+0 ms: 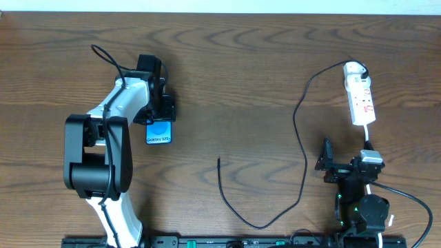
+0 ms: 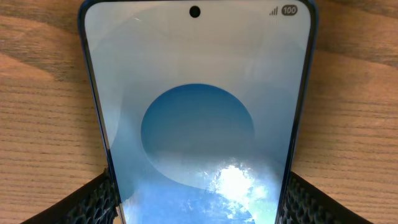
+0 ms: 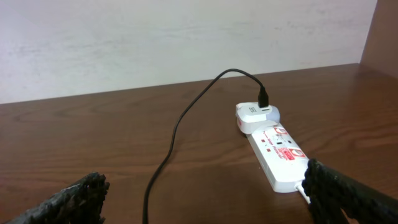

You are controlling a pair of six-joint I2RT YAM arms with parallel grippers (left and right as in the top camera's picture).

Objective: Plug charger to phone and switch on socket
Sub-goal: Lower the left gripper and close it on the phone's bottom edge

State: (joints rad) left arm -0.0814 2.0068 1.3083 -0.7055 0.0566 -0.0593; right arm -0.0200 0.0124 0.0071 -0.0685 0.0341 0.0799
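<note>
Brown wood-grain table (image 1: 227, 76) carries everything. On its left side the left gripper (image 2: 199, 202) presses its two fingers against the long edges of the phone (image 1: 158, 132), which lies flat, blue screen up. Near the front right, the right gripper (image 3: 205, 199) is spread wide and empty, facing the socket (image 1: 360, 96) at the far right. From the socket's far end the charger (image 1: 302, 138) loops across the table. Its plug tip (image 1: 218, 160) rests mid-table, well apart from the phone.
</note>
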